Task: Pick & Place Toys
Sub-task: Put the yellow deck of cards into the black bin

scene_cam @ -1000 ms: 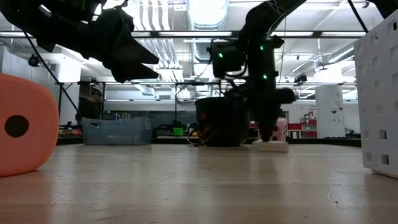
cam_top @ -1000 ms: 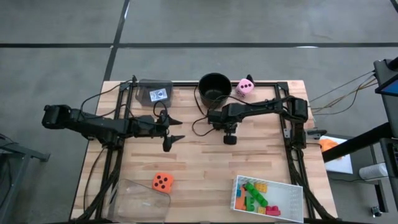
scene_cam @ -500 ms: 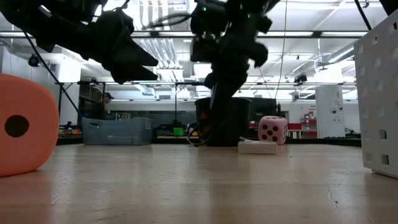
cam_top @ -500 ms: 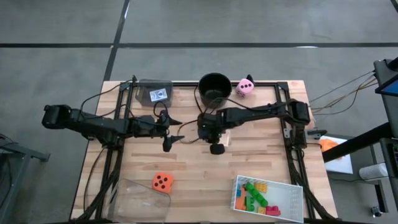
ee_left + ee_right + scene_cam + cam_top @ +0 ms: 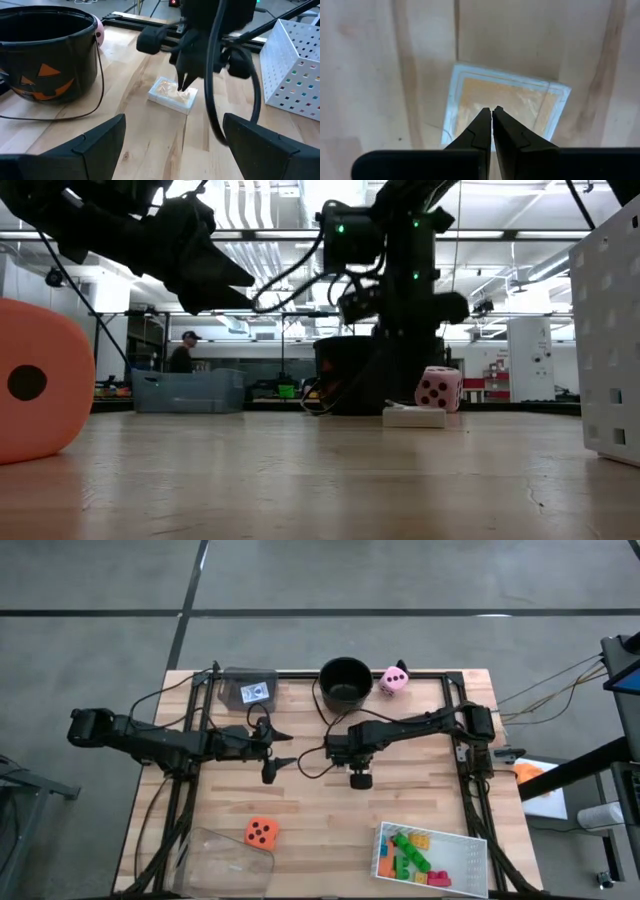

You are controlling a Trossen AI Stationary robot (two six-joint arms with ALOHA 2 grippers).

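Observation:
A small flat card pack (image 5: pixel 171 95), pale-edged with an orange-tan face, lies flat on the wooden table near its middle. My right gripper (image 5: pixel 184 88) is shut and points straight down at the middle of the pack's top face (image 5: pixel 520 100). My left gripper (image 5: pixel 278 748) is open and empty, level above the table to the pack's left, and looks toward it. A pink die (image 5: pixel 393 680) rests on the table by the black bucket (image 5: pixel 345 680). An orange die (image 5: pixel 261 832) rests near the front edge. Coloured bricks (image 5: pixel 410 855) lie in a white tray (image 5: pixel 470 852). My right gripper comes from above with its shut fingertips (image 5: pixel 485 117) at the middle of the card pack's top face (image 5: pixel 176 93). I cannot tell whether the tips touch the face or stand just above it. The pack lies flat on the table.
A clear box (image 5: pixel 248 690) with a card stands at the back left. A clear tray (image 5: pixel 225 858) sits at the front left. A loose cable (image 5: pixel 318 755) runs between the two grippers. A person (image 5: pixel 183 352) shows in the room beyond the table.
My right gripper has swung toward the table's left edge, then come part of the way back to the right, staying shut and pointing down. In the low view the card pack has slid a little toward the left, and the pink die has come into sight.

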